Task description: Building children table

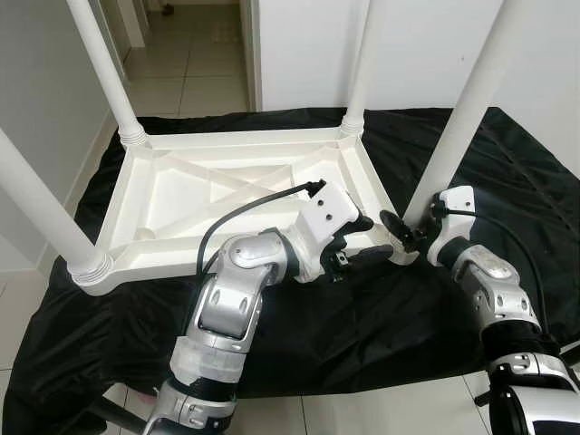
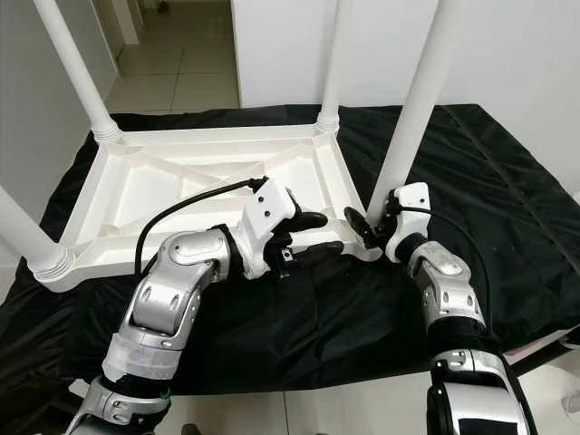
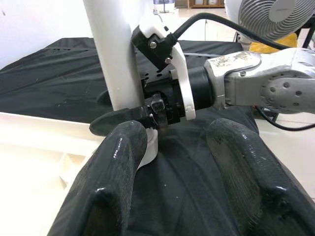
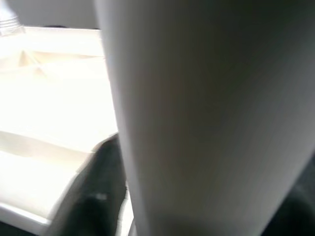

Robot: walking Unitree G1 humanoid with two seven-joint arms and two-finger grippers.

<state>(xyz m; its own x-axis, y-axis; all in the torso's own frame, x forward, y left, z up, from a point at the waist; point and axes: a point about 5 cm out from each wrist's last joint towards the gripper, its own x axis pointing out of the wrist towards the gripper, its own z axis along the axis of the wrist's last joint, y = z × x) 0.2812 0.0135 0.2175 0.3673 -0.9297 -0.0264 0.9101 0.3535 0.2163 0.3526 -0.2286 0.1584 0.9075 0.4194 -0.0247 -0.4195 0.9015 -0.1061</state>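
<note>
A white plastic children's table lies upside down on a black cloth, with legs standing up at its corners. My right gripper is shut on the near right leg just above its socket. One black finger lies across the leg's near side, and the other is hidden behind it. In the right wrist view the leg is pressed close beside a dark finger. My left gripper hovers open at the table's near right corner, pointing at that leg's base and holding nothing.
Three other legs stand at the far left, far right and near left corners. The cloth covers a work table on tiled floor, and a doorway opens behind the table. A fan stands beyond the right arm.
</note>
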